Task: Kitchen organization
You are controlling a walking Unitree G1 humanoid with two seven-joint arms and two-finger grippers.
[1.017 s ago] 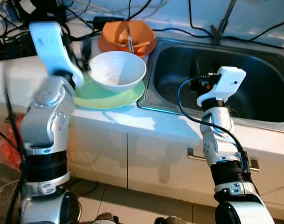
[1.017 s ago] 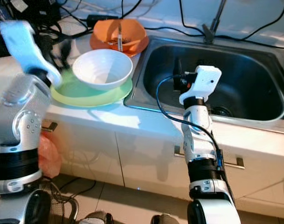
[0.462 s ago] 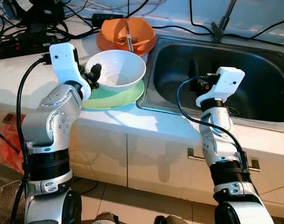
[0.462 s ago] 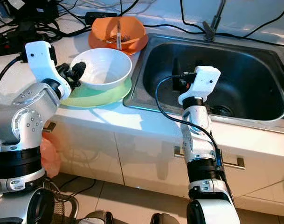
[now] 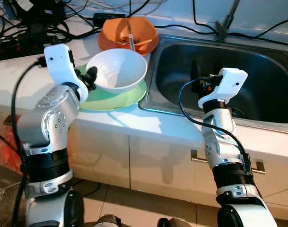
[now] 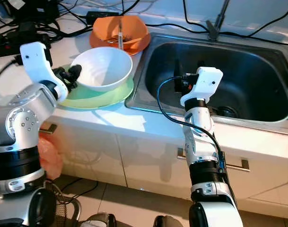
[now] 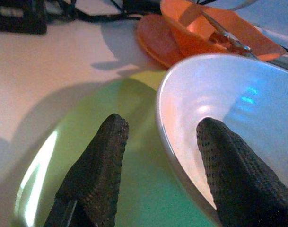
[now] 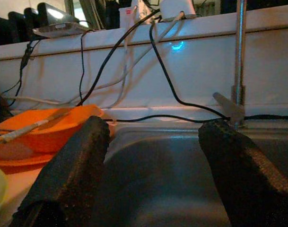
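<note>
Bowls: one glossy white bowl point(image 5: 117, 70) on one round green plate point(image 5: 116, 97), one orange bowl point(image 5: 128, 35) behind. Left gripper point(image 7: 159, 142) straddles the white rim, fingers apart. Right gripper point(image 8: 153, 172) spread wide over the steel sink point(image 5: 257, 71).

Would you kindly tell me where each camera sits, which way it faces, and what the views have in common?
Left eye view: on the head, looking down at the white bowl on the green plate beside the sink; both silver arms show.
Right eye view: its stereo twin, same scene.
Left wrist view: along the open left end effector, its fingers either side of the bowl's rim.
Right wrist view: along the open right end effector over the sink, toward the faucet.
Shared: all show the orange bowl.
</note>
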